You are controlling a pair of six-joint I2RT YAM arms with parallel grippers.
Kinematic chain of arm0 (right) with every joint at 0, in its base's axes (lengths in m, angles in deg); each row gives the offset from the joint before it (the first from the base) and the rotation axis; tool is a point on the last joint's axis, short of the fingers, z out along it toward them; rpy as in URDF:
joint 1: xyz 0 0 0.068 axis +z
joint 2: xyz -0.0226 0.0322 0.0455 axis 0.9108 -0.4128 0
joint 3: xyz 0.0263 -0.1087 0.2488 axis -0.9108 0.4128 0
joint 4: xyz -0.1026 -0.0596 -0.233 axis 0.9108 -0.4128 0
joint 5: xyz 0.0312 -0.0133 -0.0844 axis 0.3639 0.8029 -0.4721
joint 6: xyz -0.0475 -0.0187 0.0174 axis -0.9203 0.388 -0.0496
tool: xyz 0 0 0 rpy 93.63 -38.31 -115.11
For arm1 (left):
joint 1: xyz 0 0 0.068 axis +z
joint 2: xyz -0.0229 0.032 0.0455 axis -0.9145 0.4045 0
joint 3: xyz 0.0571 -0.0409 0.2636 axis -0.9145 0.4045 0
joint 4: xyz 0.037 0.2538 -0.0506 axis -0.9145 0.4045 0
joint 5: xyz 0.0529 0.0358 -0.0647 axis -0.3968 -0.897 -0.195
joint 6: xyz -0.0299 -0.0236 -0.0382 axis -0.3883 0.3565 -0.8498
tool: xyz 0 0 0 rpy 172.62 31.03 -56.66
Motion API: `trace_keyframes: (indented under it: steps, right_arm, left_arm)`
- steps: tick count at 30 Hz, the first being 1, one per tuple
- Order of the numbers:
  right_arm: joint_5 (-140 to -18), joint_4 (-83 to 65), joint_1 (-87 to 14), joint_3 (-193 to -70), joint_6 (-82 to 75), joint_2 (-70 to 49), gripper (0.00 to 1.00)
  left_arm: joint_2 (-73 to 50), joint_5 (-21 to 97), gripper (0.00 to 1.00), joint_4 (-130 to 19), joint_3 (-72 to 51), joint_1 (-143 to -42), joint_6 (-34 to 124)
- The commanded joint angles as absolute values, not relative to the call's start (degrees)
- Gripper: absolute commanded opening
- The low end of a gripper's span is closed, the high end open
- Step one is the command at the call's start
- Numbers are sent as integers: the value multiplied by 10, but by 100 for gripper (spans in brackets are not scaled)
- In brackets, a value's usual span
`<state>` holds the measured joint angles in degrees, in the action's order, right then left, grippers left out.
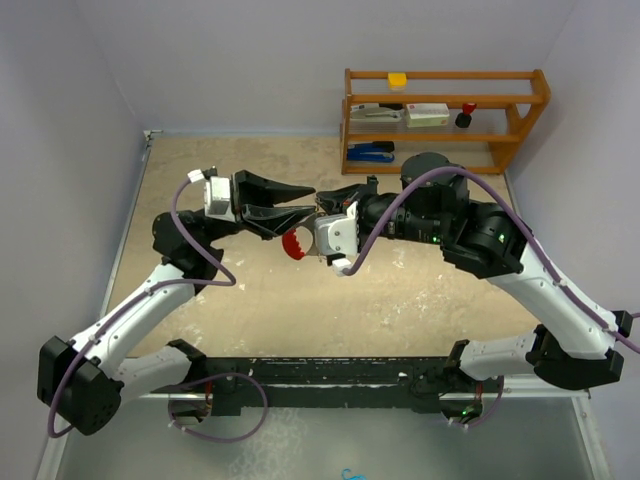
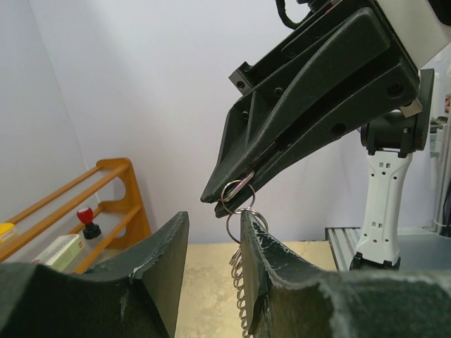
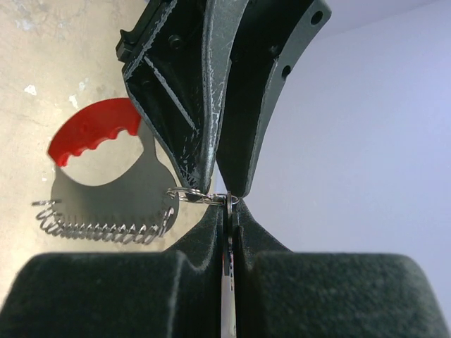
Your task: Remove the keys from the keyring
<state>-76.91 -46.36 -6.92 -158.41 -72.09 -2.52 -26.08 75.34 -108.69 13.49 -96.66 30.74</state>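
Observation:
My right gripper (image 3: pixel 229 201) is shut on the keys (image 3: pixel 227 243), which show only as a thin metal edge between its pads. A small split ring (image 2: pixel 237 191) sticks out at its tips. From there the keyring hangs above the table: a second ring (image 2: pixel 243 220), a silvery chain arc (image 3: pixel 99 229) and a red crescent (image 3: pixel 91 130), which also shows in the top view (image 1: pixel 295 243). My left gripper (image 2: pixel 215 218) faces the right gripper (image 1: pixel 326 203) tip to tip and stands open. The second ring lies against the inner edge of its right finger (image 2: pixel 264 260).
A wooden shelf (image 1: pixel 440 120) stands at the back right with a blue stapler (image 1: pixel 370 152), small boxes, a yellow block and a red-topped item. Walls close in the sandy table (image 1: pixel 250 300) at the left and back. Both arms meet above the table's middle.

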Motion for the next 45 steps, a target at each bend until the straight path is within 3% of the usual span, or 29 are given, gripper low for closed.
trace_keyframes:
  steps: [1,34,36,38,40,43,45]
  right_arm:
    - [-772,-423,-70,-1584,-720,-20,4]
    - [-773,-393,-70,-1559,-731,-13,4]
    - [-772,-390,-70,-1555,-733,-12,4]
    - [-773,-386,-70,-1553,-737,-12,4]
    - [-777,-383,-70,-1552,-741,-14,4]
    - [-787,-378,-70,-1549,-751,-16,3]
    - [-790,-383,-70,-1552,-752,-20,3]
  left_arm:
    - [-249,765,33,-1152,111,-967,263]
    - [-154,758,27,-1277,107,-968,163]
    - [-142,757,23,-1280,101,-967,157]
    - [-134,752,10,-1277,93,-967,153]
    - [-131,749,5,-1259,81,-966,156]
    - [-128,766,25,-1245,68,-966,157]
    - [-127,775,28,-1244,61,-966,157]
